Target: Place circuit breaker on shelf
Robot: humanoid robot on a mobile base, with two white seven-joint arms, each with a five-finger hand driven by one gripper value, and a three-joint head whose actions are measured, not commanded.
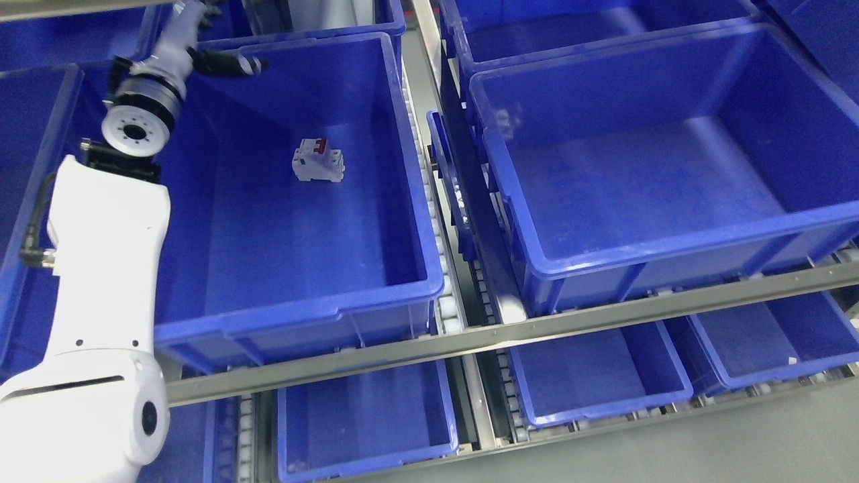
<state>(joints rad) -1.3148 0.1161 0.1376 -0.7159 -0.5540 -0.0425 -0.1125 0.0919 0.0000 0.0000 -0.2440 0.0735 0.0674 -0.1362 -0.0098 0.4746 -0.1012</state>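
The breaker lies alone on the floor of the big blue bin, near its back wall. The left hand is above the bin's back left corner, fingers loose, holding nothing, partly cut off.

You are looking at a warehouse or stockroom: blue plastic bins sit in rows on metal roller shelving.
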